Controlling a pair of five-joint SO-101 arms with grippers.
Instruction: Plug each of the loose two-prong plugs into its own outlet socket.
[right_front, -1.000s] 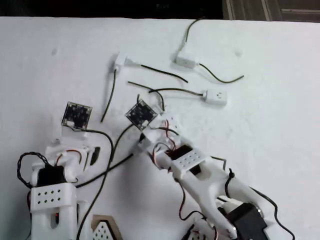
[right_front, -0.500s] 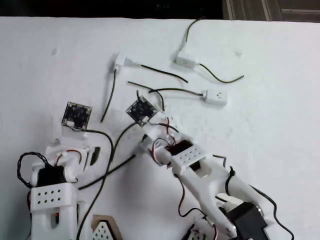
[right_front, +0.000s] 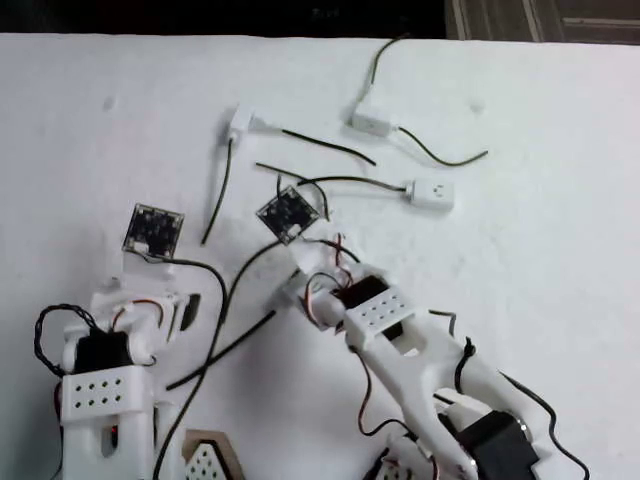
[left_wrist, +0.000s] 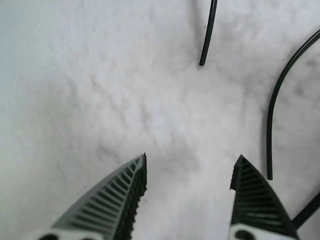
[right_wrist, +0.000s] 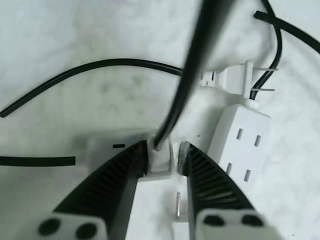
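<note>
Right end effector (right_wrist: 164, 150) grips one plug (right_wrist: 160, 162); second plug (right_wrist: 232, 79) beside socket (right_wrist: 240, 145); left end effector (left_wrist: 191, 160) open.

A plug (right_wrist: 159, 160) sits between the right fingers (right_wrist: 125, 172); an outlet block (right_wrist: 240, 145) lies just beside them, a second plug (right_wrist: 227, 79) beyond.

Robotics lab bench: white table (right_front: 560, 250) with two wired robot arms (right_front: 400, 340).

Two arms (right_front: 100, 385) (right_front: 420, 350); three loose plugs (right_wrist: 160, 159) (right_wrist: 227, 79); three free sockets (right_wrist: 240, 145) (right_front: 432, 193).
</note>
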